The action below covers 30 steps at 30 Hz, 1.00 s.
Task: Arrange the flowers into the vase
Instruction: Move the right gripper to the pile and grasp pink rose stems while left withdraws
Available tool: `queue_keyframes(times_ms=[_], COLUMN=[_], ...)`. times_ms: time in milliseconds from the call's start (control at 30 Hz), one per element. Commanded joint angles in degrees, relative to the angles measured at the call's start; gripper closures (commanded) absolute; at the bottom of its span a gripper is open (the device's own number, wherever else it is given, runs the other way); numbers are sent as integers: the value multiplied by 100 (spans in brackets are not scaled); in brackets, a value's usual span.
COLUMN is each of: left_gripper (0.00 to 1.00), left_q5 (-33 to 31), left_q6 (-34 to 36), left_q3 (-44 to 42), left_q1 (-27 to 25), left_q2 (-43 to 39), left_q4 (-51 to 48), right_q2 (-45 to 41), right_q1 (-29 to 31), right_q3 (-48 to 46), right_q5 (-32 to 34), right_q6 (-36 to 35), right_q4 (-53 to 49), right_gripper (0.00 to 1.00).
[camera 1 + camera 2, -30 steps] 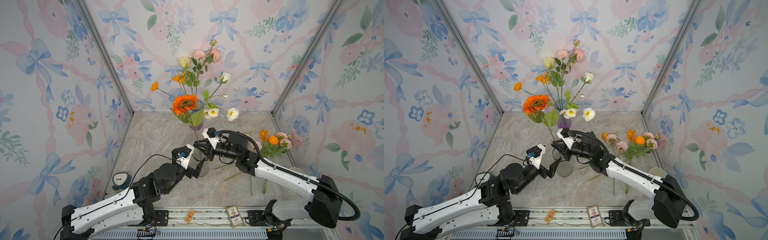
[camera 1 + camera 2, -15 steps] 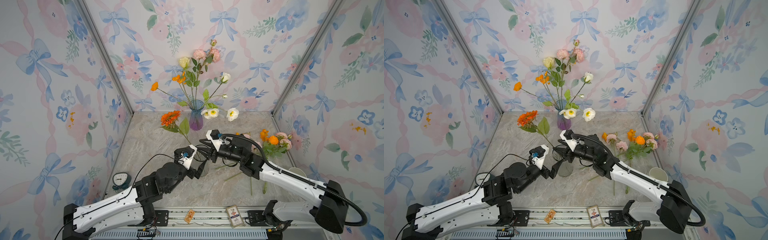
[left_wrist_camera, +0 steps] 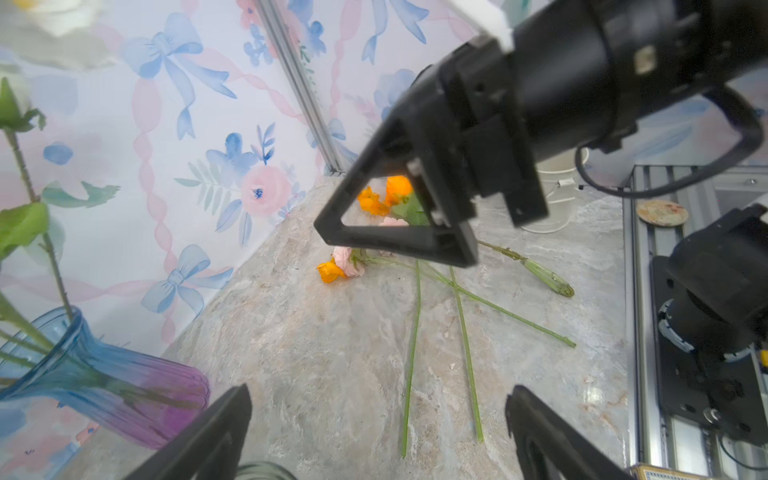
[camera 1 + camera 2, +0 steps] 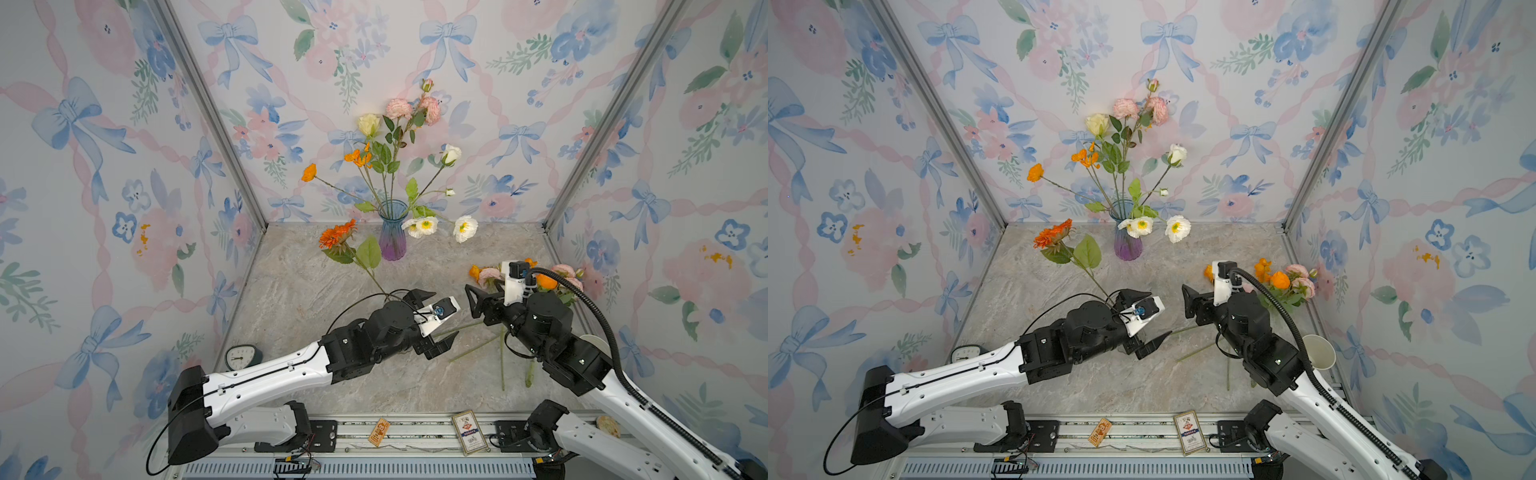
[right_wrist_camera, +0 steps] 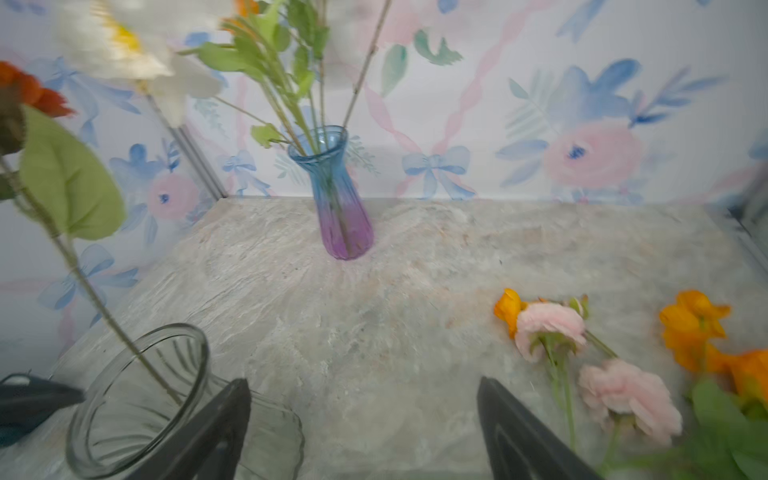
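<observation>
Marbled worktop (image 4: 299, 291) inside papered walls. Item: blue-to-purple vase (image 4: 392, 235), upright at the back centre, holding roses (image 4: 399, 110), orange poppies (image 4: 358, 157) and white poppies (image 4: 440, 226) that droop just beside its rim. Item: orange gerbera (image 4: 338, 239), leaning to the left of that vase and apart from it. Both top views lose the foot of its stem behind the left arm, while the right wrist view shows the stem standing in a clear glass jar (image 5: 137, 399) (ribbed, wide-mouthed). Item: loose flowers (image 5: 548, 328), pink and orange, lying flat on the right of the worktop. The left wrist view shows their stems (image 3: 411, 353) crossing one another. Item: left gripper (image 4: 444, 314), fingers (image 3: 216, 432) wide with nothing between the tips. The jar's rim shows at the edge of the left wrist view beside one finger, and whether they touch cannot be told. Item: right gripper (image 4: 473, 305), fingers (image 5: 511, 428) wide and empty, hanging above the worktop between the jar and the loose flowers. It faces the left gripper, and the two are apart.
</observation>
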Motion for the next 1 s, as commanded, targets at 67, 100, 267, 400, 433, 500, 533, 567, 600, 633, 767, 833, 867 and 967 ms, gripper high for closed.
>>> queue_keyframes(times_ms=[67,100,267,400,433,500,533,567,600,633,767,833,867,967], left_gripper=[2,2,2,2,2,2,2,2,2,2,2,2,2,2], left_q5=[569,616,996,1007,892,750,755,772,795,801,617,517,473,291], left_q6=[1341,1559,2280,2710,2747,2738,2697,2659,2650,2653,2726,2736,2729,2779], left_q3=[464,568,775,790,777,729,709,674,605,540,332,309,295,251], left_q1=[-459,-573,-883,-1003,-1003,-1002,-1011,-1031,-1038,-1038,-1062,-1106,-1125,-1161], left_q2=[754,919,1451,1756,1823,1953,1992,1998,1994,1985,2014,2067,2087,2121], left_q4=[-186,-298,-433,-569,-572,-566,-569,-569,-569,-567,-560,-557,-561,-556], right_q2=[365,464,575,839,913,1158,1291,1452,1668,1863,2532,2663,2705,2775], right_q1=[-1492,-1811,-2762,-3027,-3109,-3327,-3408,-3517,-3611,-3702,-3912,-3940,-3944,-3979], right_q3=[-544,-677,-1244,-1317,-1337,-1455,-1520,-1565,-1559,-1499,-1329,-1266,-1240,-1197], right_q5=[-1077,-1546,-2476,-2454,-2512,-2657,-2720,-2802,-2796,-2815,-2940,-2891,-2795,-2610], right_q6=[1981,2155,2719,2768,2783,2855,2905,2918,2895,2827,2628,2636,2659,2672], right_q4=[-1318,-1232,-930,-945,-890,-581,-437,-296,-249,-262,54,145,138,84], right_gripper=[13,14,16,15,15,14,15,15,17,22,40,46,50,60])
